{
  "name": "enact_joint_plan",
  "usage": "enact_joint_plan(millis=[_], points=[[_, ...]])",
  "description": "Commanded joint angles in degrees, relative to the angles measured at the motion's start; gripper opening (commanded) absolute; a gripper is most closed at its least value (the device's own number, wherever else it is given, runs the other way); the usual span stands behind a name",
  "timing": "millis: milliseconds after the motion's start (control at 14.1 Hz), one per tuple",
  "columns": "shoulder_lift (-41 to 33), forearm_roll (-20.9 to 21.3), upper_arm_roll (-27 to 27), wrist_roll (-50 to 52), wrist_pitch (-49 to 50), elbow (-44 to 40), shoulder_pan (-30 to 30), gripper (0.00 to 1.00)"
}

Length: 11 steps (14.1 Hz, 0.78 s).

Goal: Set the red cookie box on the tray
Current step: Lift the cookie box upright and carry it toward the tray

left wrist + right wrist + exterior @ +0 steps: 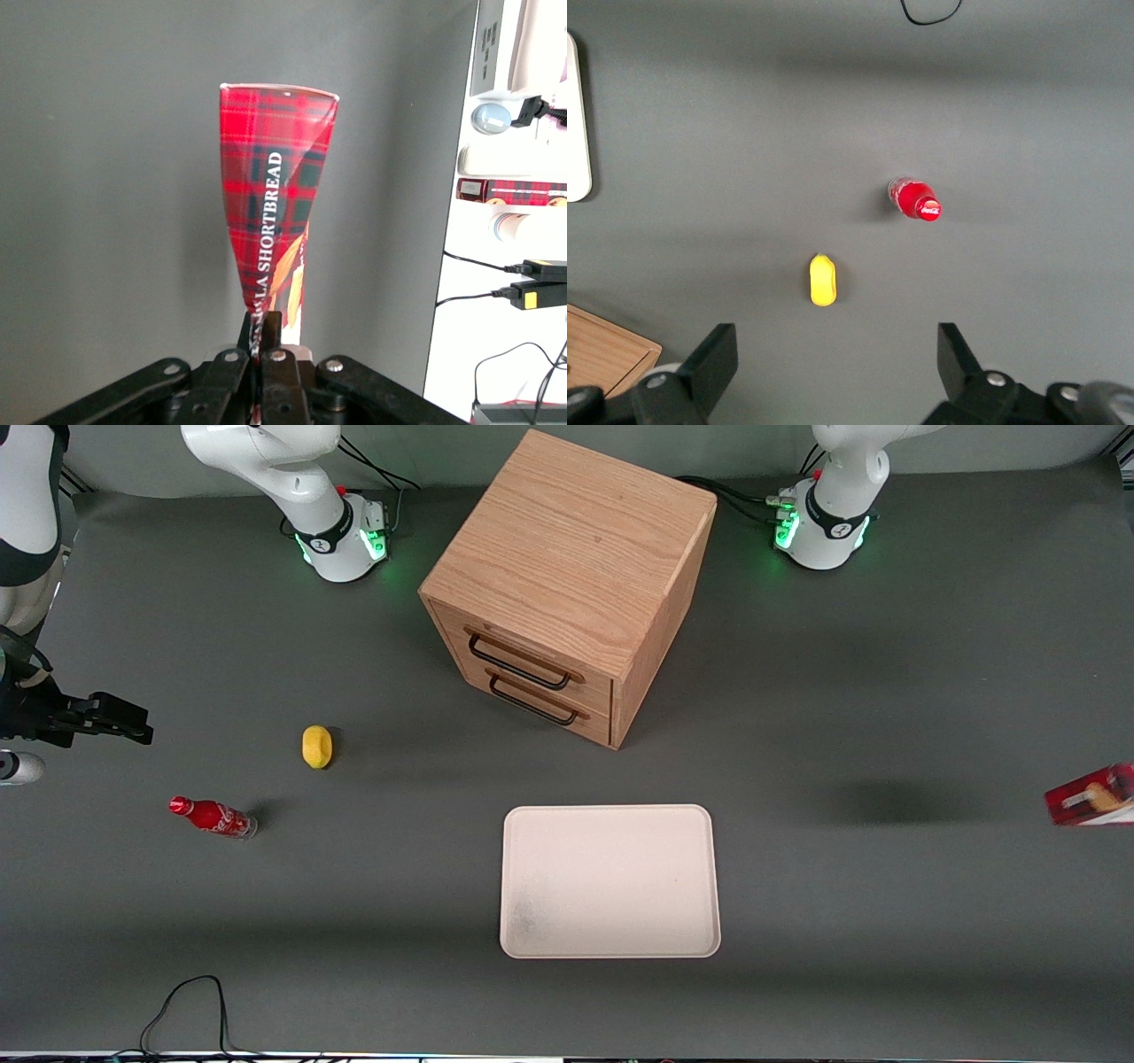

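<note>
The left arm's gripper (262, 341) clamps the long dark-red tartan cookie box (1091, 795) at the working arm's end of the table, raised above the grey mat. Between it and the flat cream-white rectangular tray (609, 881) lies only bare mat. The tall wooden two-drawer cabinet (567, 584) stands farther from the front camera than the tray. The small red soda bottle (213, 817) and yellow lemon-shaped object (317, 746) lie toward the parked arm's end.

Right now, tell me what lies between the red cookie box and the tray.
Only bare grey table, in the front view. The red cookie box, clamped in the gripper at the working arm's end of the table, is well clear of the tray.
</note>
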State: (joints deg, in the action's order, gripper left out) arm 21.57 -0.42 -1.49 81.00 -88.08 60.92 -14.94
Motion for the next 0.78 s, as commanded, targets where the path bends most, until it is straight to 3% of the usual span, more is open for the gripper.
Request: enact_joint_plan(millis=[0,283,495,708], points=[[0.85,-0.20,-0.36,-3.11,3.00,-4.15,0.25,0.00],[-1.09,-0.19,-3.86,-9.54,3.09,-2.92,2.89,0.00],[-0.91,1.21,-9.83,-11.99,2.92,-1.87,5.17,0.00],[-0.65,4.46,-9.94,-16.74,2.83,0.15,13.42,0.00]])
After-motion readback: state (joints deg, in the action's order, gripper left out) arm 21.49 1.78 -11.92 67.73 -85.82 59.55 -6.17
